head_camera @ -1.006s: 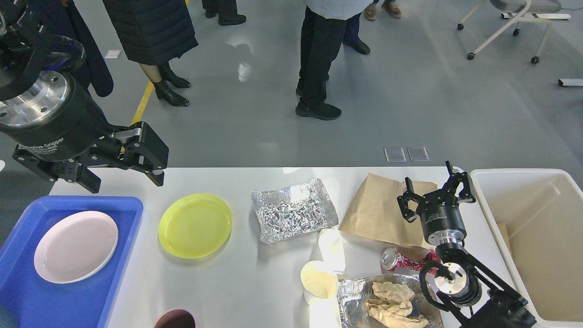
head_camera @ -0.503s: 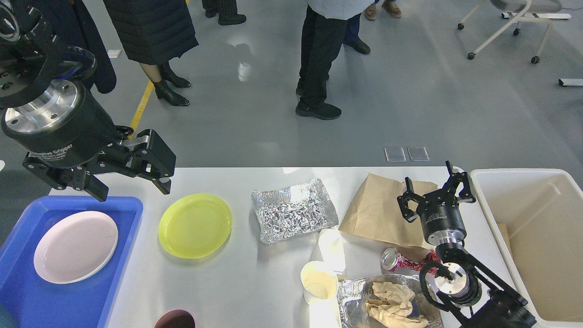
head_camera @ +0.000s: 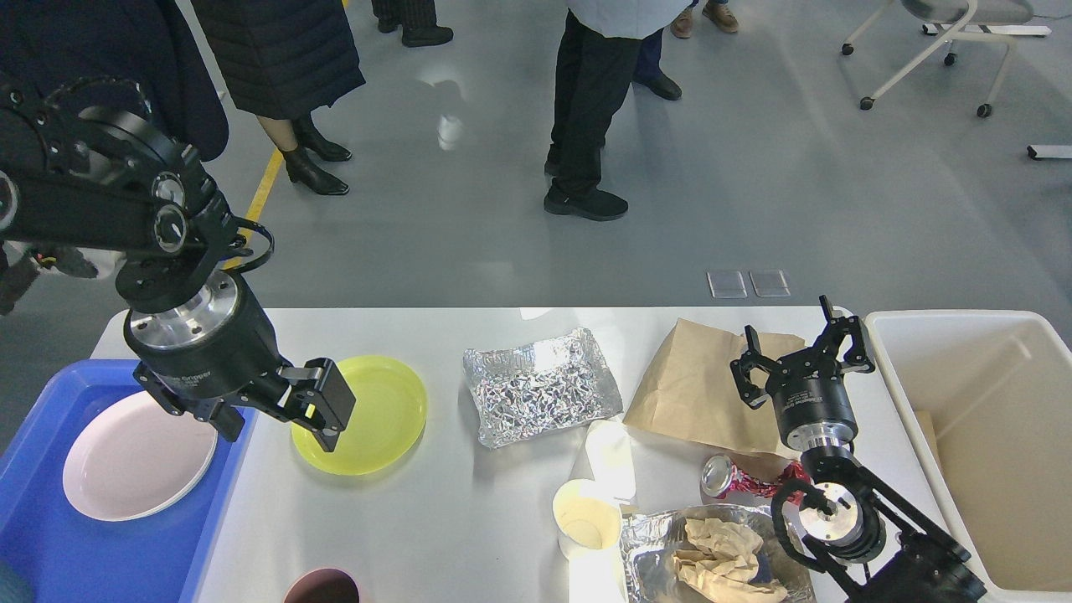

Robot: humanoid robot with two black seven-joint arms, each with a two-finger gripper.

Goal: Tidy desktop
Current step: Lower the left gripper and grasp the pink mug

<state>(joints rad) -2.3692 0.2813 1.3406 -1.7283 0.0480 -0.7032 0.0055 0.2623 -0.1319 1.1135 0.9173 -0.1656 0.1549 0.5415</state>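
Risk: our left gripper (head_camera: 280,416), jaws spread wide and empty above the left rim of the round yellow plastic plate (head_camera: 368,414), may pinch only its thin rim, skidding it toward the blue rectangular plastic tray (head_camera: 100,553) on the large white desktop (head_camera: 419,536) that carries everything here. Right gripper (head_camera: 800,352) likewise spread wide, empty. Count: two plates, yellow and pale pink (head_camera: 138,452); two crumpled foil trays (head_camera: 540,385); one brown paper bag (head_camera: 699,394); one crushed can (head_camera: 737,479); one cream bin (head_camera: 997,435).

Small white lettering is printed on the black cylindrical body of the left gripper (head_camera: 280,429), only partly readable.
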